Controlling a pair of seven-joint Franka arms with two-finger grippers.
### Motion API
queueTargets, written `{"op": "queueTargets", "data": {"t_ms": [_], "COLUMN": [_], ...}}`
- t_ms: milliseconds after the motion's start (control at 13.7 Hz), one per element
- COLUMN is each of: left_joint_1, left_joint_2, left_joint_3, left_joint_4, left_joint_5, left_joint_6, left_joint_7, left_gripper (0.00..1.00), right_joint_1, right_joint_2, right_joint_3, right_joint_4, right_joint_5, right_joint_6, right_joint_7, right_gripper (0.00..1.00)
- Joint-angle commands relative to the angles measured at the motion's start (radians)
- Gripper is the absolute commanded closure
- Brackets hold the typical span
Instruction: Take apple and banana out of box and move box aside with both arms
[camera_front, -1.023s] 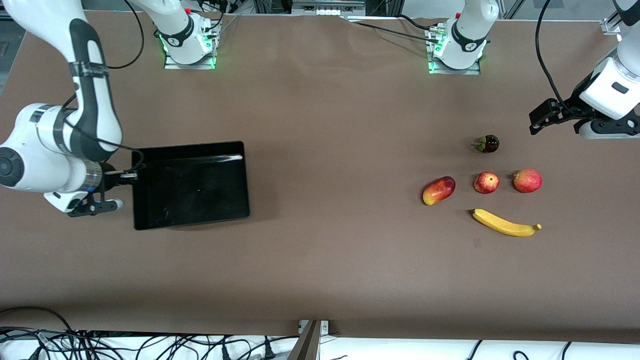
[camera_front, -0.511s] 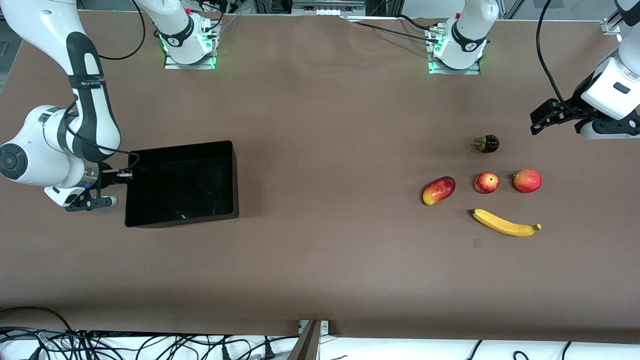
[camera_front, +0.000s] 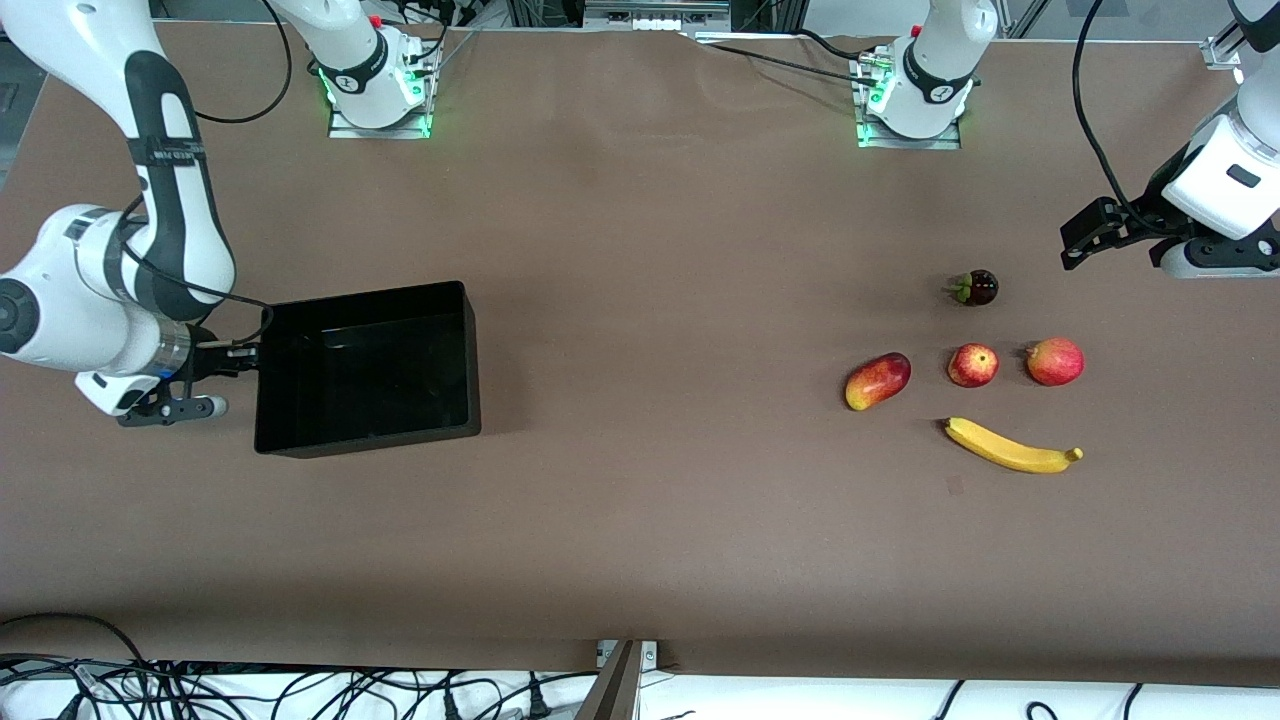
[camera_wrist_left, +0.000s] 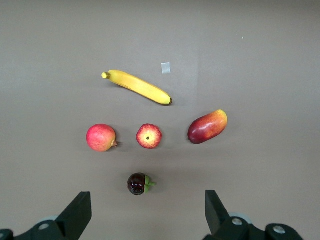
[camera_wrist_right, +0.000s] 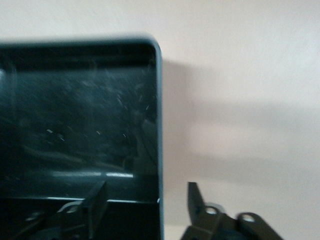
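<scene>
A robotics lab. Wide table (camera_front: 640, 520) covered in plain brown sheeting, two white robot arms bolted along its upper edge on metal base plates (camera_front: 378, 125) lit with green lamps. Black cables (camera_front: 230, 690) tangled along the edge nearest the front camera, more cables trailing from the arms. Aluminium framing (camera_front: 1222, 50) at a corner. Toy-like fruits laid out in a neat group at the left arm's end, a black bin (camera_front: 368, 368) at the right arm's end.

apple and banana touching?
Apart. The left wrist view shows bare table between the apple and the banana; the front view shows the same gap.
</scene>
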Motion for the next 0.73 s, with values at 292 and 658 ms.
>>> {"op": "queueTargets", "data": {"t_ms": [292, 658], "left_joint_1": [0.004, 0.004], "left_joint_2": [0.000, -0.001], "left_joint_3": [-0.003, -0.004], "left_joint_4": [0.015, 0.015], "left_joint_5": [0.021, 0.021], "left_joint_6": [-0.017, -0.017], "left_joint_7": [0.023, 0.021], "left_gripper": [0.00, 0.00], "right_joint_1": [0.102, 0.120], "right_joint_2": [-0.253, -0.443], "right_joint_3": [0.007, 0.041], "right_joint_4": [0.081, 0.080], "right_joint_5": [-0.072, -0.197], "right_joint_6": [-0.244, -0.393], "right_joint_7": [0.215, 0.219], "right_gripper": [0.00, 0.00]}}
